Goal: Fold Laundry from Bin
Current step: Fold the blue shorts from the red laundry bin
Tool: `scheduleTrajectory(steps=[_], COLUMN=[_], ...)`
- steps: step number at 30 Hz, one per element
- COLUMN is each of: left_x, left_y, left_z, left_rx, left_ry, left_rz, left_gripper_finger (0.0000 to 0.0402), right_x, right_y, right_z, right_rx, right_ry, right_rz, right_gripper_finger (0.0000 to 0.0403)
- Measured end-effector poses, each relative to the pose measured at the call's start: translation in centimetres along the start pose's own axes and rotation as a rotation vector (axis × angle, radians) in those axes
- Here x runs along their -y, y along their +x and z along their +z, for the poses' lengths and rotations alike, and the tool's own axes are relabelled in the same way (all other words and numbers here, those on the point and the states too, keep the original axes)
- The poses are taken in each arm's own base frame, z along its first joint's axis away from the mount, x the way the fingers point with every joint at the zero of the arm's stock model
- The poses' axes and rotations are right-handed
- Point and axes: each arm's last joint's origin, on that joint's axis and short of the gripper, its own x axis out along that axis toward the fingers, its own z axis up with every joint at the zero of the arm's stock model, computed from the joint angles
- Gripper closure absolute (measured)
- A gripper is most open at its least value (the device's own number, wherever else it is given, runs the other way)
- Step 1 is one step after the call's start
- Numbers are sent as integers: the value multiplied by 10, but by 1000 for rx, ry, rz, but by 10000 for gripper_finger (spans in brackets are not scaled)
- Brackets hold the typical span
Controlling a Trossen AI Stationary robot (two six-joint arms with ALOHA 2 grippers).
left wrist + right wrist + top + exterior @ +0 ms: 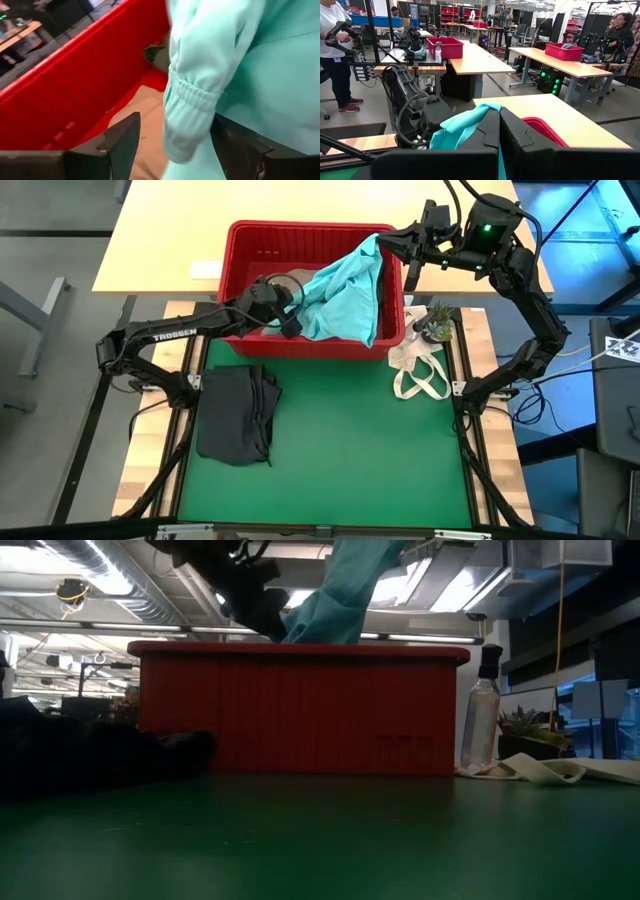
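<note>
Overhead, right pincer (392, 242) lifts teal garment (345, 295) above bin (240, 240) rim.

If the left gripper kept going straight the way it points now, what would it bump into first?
Most likely the light teal garment: its cuffed sleeve hangs right between the open left gripper fingers. Behind it lie beige cloth and the red bin wall, though depth is hard to judge.

Teal garment (345, 295), red bin (250, 235)

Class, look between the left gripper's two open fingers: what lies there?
In the left wrist view, the teal garment's gathered cuff hangs between the left gripper's open fingers, above the red bin.
</note>
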Motion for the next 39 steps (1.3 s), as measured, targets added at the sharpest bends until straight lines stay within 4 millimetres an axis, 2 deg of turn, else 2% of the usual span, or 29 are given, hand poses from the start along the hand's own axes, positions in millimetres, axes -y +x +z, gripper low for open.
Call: scheduleTrajectory(steps=[3, 5, 8, 11, 12, 20, 31, 39], left_x=[-3, -3, -2, 0, 1, -10, -38, -63], left_y=[0, -1, -2, -3, -3, -24, -75, -113], left_z=[0, 1, 1, 2, 2, 22, 48, 67], left_rx=[1, 4, 9, 12, 19, 193, 491, 785], left_ry=[-4, 20, 62, 75, 73, 44, -82, -167], left_rz=[11, 9, 3, -2, -3, 31, 37, 116], left_gripper_finger=[187, 213, 281, 367, 383, 398, 401, 401], right_x=[0, 0, 0, 0, 0, 3, 9, 10], right_y=[0, 0, 0, 0, 0, -2, -11, -15], right_z=[-1, -3, -4, -4, -4, -3, 12, 23], right_rx=[-15, -30, -38, -37, -38, -50, 24, 99], right_ry=[4, 8, 10, 8, 8, -77, -241, -363], right_rz=[2, 3, 4, 3, 1, -125, -364, -431], right_gripper_finger=[403, 403, 403, 403, 403, 403, 403, 403])
